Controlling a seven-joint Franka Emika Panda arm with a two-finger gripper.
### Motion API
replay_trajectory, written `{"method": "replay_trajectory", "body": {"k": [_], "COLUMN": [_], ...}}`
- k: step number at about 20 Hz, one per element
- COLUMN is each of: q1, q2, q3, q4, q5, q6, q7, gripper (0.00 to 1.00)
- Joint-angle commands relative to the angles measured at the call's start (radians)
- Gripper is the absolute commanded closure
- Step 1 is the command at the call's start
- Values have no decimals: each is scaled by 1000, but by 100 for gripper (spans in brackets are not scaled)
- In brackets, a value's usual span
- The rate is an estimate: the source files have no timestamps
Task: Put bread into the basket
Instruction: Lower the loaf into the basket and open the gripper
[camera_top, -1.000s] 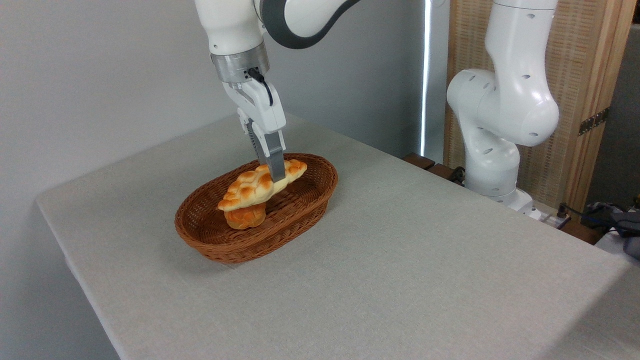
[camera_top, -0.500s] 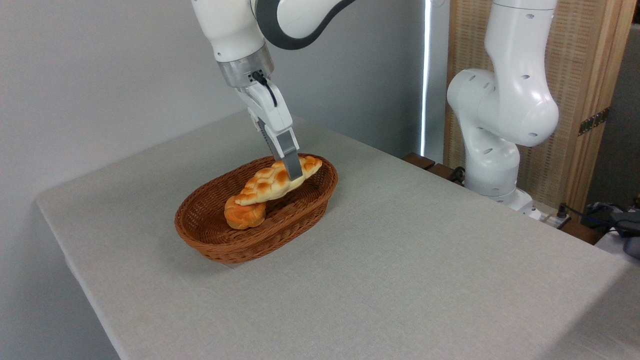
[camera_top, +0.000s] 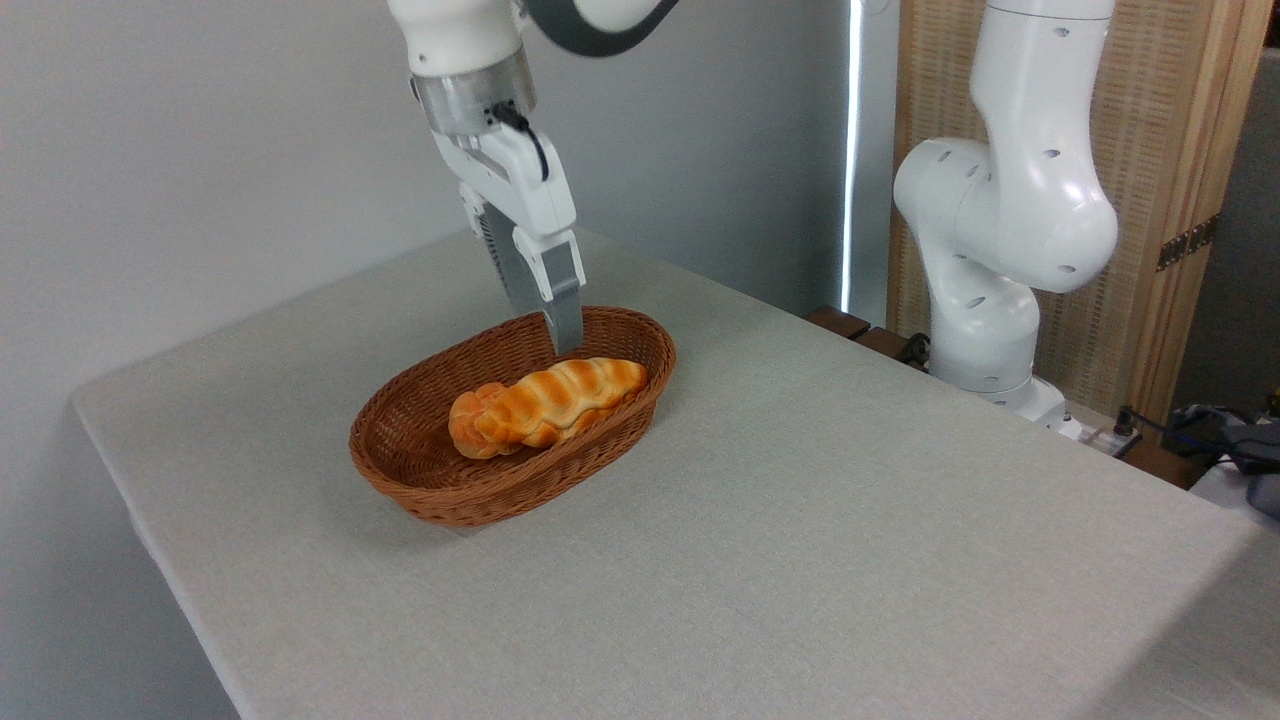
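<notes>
Lies in the basket (camera_top: 430, 500), the bread (camera_top: 560, 395): a long braided loaf, golden-brown with pale creases, stretched along the basket's right half, its right end close against the inner wall near the far rim; leans at its left end on a small round orange bun (camera_top: 472, 432), the 2 pieces touching, the bun mostly covered so that only its left side shows; fills roughly the middle and right of the basket, leaving bare wicker floor at the left and front-left. Sits on the grey cloth-covered table (camera_top: 800, 560), the basket: shallow, oval, reddish-brown weave, its long axis running from front-left to back-right, upright and level.

Hangs just above the loaf's right part, the gripper (camera_top: 563, 340): clear of the crust, nothing held; only 1 grey finger (camera_top: 566, 325) shows plainly, its tip near the far rim of the basket, the other partly hidden behind it to the left, so cannot tell from this side view how wide the gap between the fingers stands. Rises at the right, beyond the table's far edge, the white base of the arm (camera_top: 1000, 230), before a wooden screen (camera_top: 1170, 200).
</notes>
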Motion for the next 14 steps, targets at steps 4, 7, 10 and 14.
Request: {"method": "replay_trajectory", "body": {"k": [4,7,10,14], "q1": [0,0,1,0], "q2": [-23,-23,-26,-26], "q3": [194,225,242,270], "q4": [62,76,76,84], "q5": [33,37,63,64], "q6": [-35,-33,-56,-75], "q7": [49,57,106,108], "gripper": [0,0,0,0]}}
